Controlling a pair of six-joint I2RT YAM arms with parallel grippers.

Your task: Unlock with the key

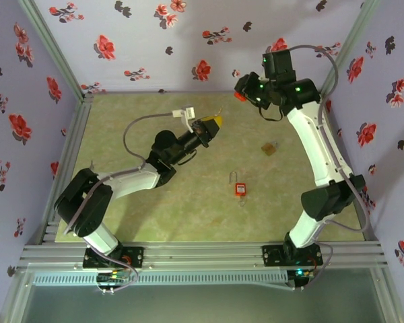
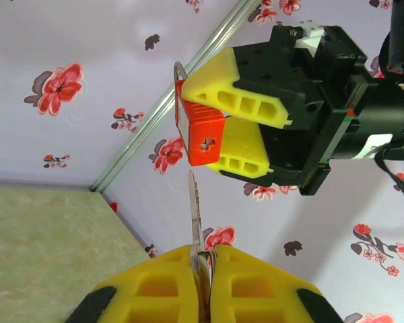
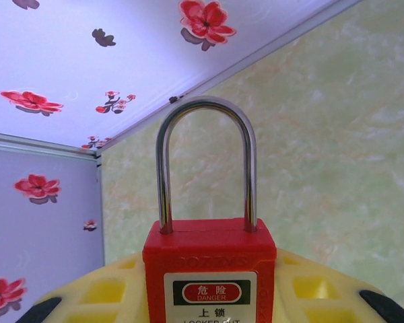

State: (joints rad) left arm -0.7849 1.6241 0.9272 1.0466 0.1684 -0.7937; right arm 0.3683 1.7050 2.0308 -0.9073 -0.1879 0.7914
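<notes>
Flowered lilac walls (image 1: pixel 188 40) close off three sides of a pale green marbled surface (image 1: pixel 155 208), and both arms are raised above its far half.

From above, the left fingers (image 1: pixel 211 125) point toward the back right corner, where the right arm holds the padlock (image 1: pixel 240 96) in the air near the back wall. The two ends are near each other but apart.

In the left wrist view, the left fingers (image 2: pixel 187 272) are pressed together on the key (image 2: pixel 194 215), with only a thin slit between them. The key's blade stands edge-on and straight up out of that slit. Just above it, the right fingers (image 2: pixel 222 94) clamp the red padlock (image 2: pixel 200 131) from either side, one yellow finger over the body and one under it. The keyhole (image 2: pixel 206 143) sits on the face turned toward the key. The blade's tip is just beneath the lower edge of the red body, a little to one side of the keyhole. I cannot tell whether it touches.

In the right wrist view, the padlock (image 3: pixel 209 269) stands upright between the right fingers (image 3: pixel 310 293), with its label facing the camera. Both legs of its steel shackle (image 3: pixel 205 108) are seated in the body.

A second red padlock (image 1: pixel 240 188) lies flat on the surface between the arms. A small brown object (image 1: pixel 269 148) lies beyond it, too small to identify.
</notes>
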